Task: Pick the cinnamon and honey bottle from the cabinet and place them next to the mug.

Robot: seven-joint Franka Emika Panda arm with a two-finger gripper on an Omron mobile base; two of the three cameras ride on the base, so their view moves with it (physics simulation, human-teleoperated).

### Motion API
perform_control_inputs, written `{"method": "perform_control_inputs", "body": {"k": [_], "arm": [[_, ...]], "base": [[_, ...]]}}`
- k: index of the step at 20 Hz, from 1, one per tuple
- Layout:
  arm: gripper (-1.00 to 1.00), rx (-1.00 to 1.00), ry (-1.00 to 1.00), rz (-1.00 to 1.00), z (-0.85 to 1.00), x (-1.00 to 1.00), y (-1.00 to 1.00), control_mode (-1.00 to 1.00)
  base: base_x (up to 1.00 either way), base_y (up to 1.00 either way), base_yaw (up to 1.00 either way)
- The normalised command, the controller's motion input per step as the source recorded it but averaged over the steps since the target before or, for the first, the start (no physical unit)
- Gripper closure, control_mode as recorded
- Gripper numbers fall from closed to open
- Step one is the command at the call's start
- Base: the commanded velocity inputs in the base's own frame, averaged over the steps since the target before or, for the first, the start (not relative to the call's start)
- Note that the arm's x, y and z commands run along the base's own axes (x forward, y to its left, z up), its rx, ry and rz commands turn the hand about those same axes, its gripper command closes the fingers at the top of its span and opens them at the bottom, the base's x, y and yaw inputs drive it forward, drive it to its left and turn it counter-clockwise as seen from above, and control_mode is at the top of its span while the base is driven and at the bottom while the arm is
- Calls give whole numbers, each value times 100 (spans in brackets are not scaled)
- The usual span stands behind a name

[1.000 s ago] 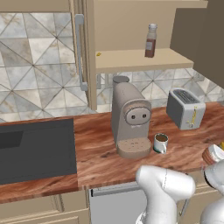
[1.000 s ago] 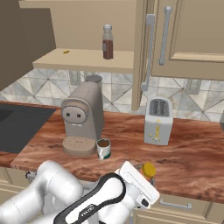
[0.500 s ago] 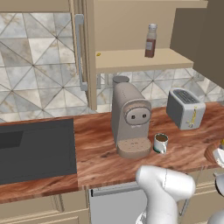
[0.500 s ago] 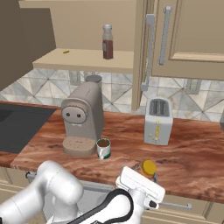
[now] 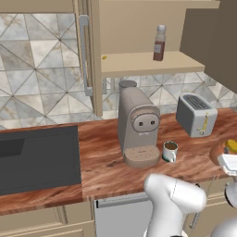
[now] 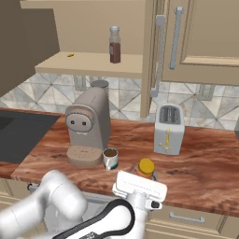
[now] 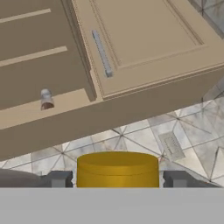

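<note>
Gripper (image 7: 117,179) carried honey bottle (image 6: 146,167) right of mug (image 6: 110,158), jaws wide around it; opening them early risked toppling the bottle.

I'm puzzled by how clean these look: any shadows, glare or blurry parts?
Left base view: soft shadow beneath the tan cabinet shelf, no glare on the reddish wooden counter. Right base view: evenly sharp. Hand view: the yellow lid close to the lens looks crisp, flatly shaded.
</note>
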Motion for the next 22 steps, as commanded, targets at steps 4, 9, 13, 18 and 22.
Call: {"method": "perform_control_inputs", "body": {"k": [4, 9, 13, 18, 22], "arm": [[100, 0, 2, 0, 0, 6, 0, -100], [100, -13, 10, 1, -7, 62, 41, -100], [100, -17, 3, 4, -16, 86, 67, -100], [100, -20, 0, 6, -14, 62, 49, -100], [100, 0, 0, 1, -1, 1, 1, -100]], "base": [[0, 0, 0], [0, 0, 0], [0, 0, 0], [0, 0, 0], [0, 0, 0]]}}
